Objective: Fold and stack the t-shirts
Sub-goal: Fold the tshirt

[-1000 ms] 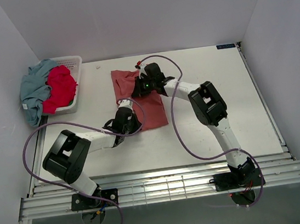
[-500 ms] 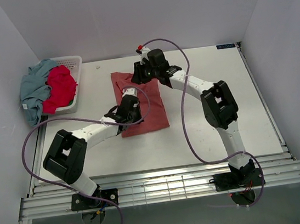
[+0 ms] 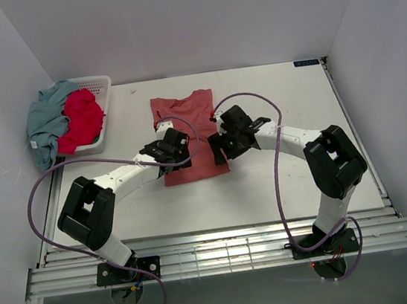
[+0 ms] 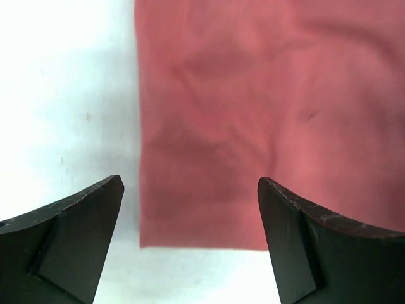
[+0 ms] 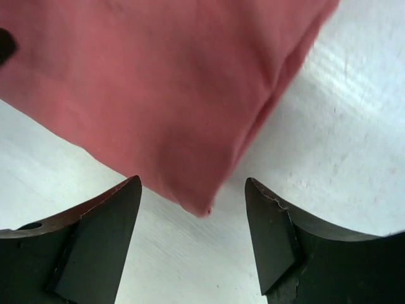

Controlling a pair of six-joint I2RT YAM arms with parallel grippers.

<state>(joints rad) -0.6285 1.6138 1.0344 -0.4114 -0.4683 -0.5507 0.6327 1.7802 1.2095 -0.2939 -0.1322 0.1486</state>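
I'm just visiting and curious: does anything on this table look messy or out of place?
Only the grey-blue shirt: it spills over the left rim of the white basket, beside the heaped crimson shirt. The salmon-red shirt lies flat mid-table.

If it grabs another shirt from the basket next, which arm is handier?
Probably the left. The basket sits far left, on that arm's side, and the left gripper is open and holds nothing. The right gripper would have to reach across.

Salmon tee (image 3: 190, 109) flat, crimson (image 3: 83, 119), grey-blue (image 3: 44, 124) bunched left
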